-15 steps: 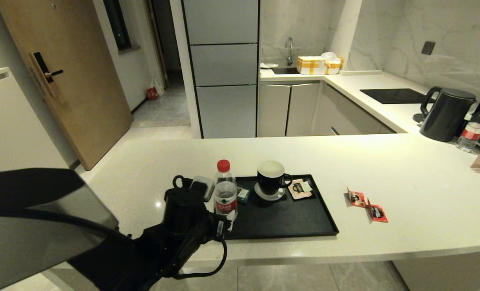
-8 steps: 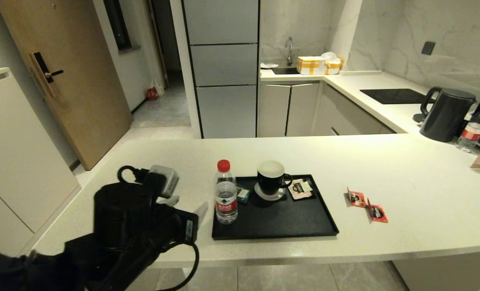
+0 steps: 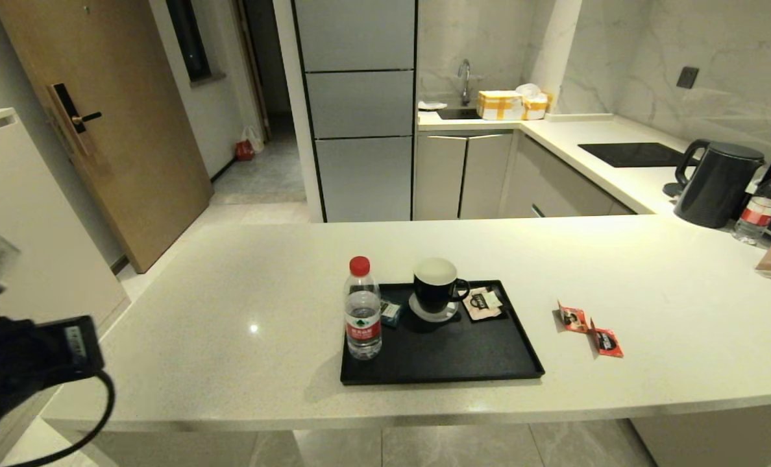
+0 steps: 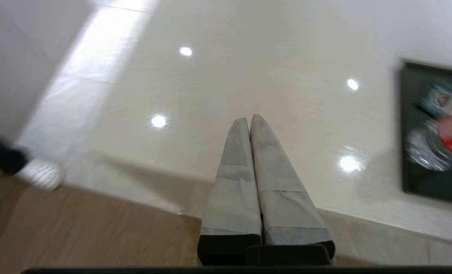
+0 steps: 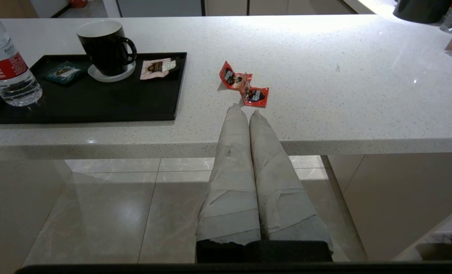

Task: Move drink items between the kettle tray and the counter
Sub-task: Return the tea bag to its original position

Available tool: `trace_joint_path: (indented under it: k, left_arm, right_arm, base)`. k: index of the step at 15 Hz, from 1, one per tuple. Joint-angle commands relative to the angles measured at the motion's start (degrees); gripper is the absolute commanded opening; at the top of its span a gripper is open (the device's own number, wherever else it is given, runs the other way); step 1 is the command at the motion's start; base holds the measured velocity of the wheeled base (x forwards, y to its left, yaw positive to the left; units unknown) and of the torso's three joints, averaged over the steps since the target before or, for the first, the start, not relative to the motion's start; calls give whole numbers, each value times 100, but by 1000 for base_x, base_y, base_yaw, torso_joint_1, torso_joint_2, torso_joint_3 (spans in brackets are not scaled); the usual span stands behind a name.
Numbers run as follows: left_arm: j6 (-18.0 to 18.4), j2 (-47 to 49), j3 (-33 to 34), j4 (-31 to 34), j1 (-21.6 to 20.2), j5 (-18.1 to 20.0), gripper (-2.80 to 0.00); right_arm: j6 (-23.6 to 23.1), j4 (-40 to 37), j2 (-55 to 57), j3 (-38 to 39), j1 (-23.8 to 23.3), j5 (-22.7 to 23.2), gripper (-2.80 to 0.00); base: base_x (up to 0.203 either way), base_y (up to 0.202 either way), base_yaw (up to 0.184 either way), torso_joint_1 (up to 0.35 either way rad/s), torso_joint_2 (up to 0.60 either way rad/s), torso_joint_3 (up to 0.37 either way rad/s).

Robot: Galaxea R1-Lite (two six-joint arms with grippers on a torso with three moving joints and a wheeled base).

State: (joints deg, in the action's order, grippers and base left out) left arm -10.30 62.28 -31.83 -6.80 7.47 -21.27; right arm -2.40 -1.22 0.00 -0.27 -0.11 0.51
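Note:
The clear water bottle with red cap and label stands upright on the front left corner of the black kettle tray. Two red sachets lie on the off-white counter, to the right of the tray. My left arm is at the far left, off the counter's end. Its gripper is shut and empty, and the blurred bottle is well off to its side. My right gripper is shut and empty, low in front of the counter edge, facing the sachets.
On the tray are a black mug on a white coaster, a pale pink packet and a teal packet. At the far right stand a black kettle and a second bottle, near the cooktop.
My left gripper was around the bottle, let it go, and drew back to the left past the counter's end. Its fingers have shut. The bottle stays upright on the tray.

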Motion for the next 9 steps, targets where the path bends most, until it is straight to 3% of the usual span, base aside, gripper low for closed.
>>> trace_joint_path:
  k: [1,5,7,9]
  left_arm:
    - [-6,-1499,-162,782,-330,14,-280]
    - [13,-4054,-812,3342,-544,483,-280]
    - [91,-5111,-883,4037,-619,906,-280]
    - [222,-6019,-730,4264,-663,1522,-280]
  right_arm:
    - [-6,4,2,-5,-5,2,-280]
    - [-6,-1,0,0,2,2,-280]
    - [-14,-1,8,-8,2,2,-280]
    - [-6,-1,0,-7,-5,2,-280]
  base:
    - [0,0,0,0,0,0]
    - [0,0,0,0,0,0]
    - [0,0,0,0,0,0]
    - [0,0,0,0,0,0]
